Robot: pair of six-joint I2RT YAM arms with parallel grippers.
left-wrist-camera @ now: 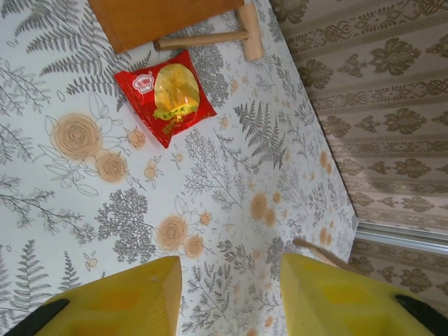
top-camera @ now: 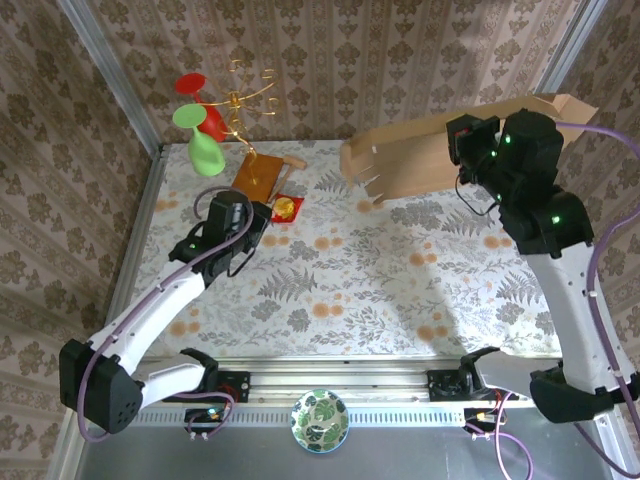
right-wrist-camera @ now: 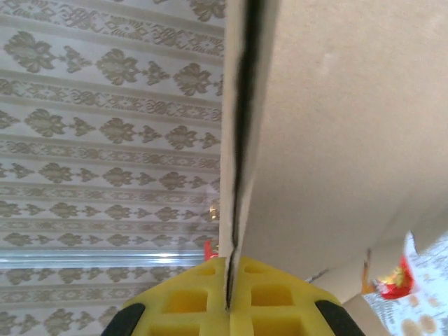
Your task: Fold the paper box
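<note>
Up over the far right of the floral-cloth table (top-camera: pixel 380 300), right gripper (right-wrist-camera: pixel 229 297) is clamped on one edge of the plain light-brown cardboard paper box (top-camera: pixel 420 155), holding it aloft, likely so its flaps hang free for folding. Left gripper (left-wrist-camera: pixel 231 294) gapes empty near a red foil snack packet (left-wrist-camera: pixel 166 96), probably ready to assist.

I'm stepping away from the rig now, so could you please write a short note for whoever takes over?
Left gripper: open and empty, above the table near the red snack packet.
Right gripper: shut on the edge of the cardboard sheet, which hangs off the table at the far right.
Done: sheet picked up.
Left: the folding; no box shape formed yet.
</note>
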